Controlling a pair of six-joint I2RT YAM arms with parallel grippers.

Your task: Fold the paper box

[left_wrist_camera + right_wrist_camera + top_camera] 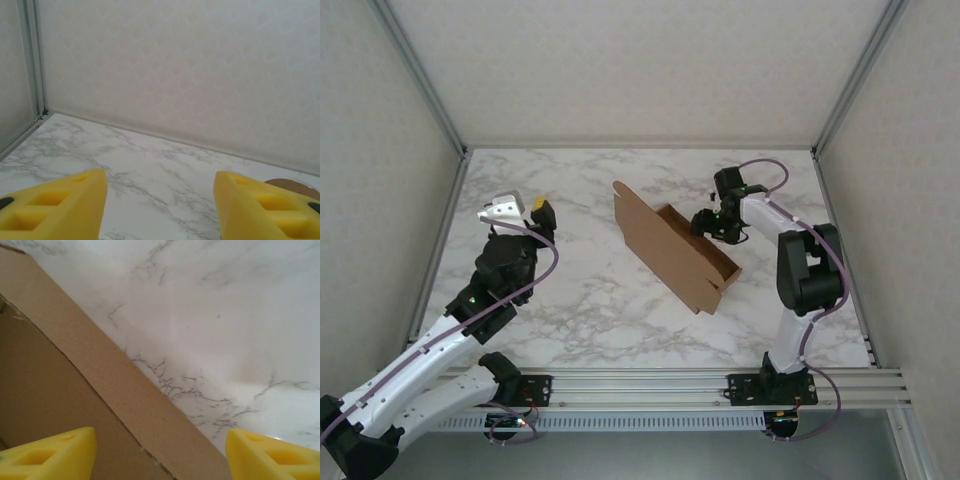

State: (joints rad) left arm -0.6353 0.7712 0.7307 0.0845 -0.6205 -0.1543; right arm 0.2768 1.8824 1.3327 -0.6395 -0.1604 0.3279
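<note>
Top cam overhead; L wrist faces wall point(175, 65); R wrist close, prob. shares paper box point(665, 255) w/ top.

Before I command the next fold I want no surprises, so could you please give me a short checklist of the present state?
1. right gripper open: ok.
2. paper box wall between its fingers: ok.
3. fingers touching that wall: cannot tell.
4. left gripper open, empty, apart from the box: ok.
5. box closed: not ok, lid flap raised.
</note>
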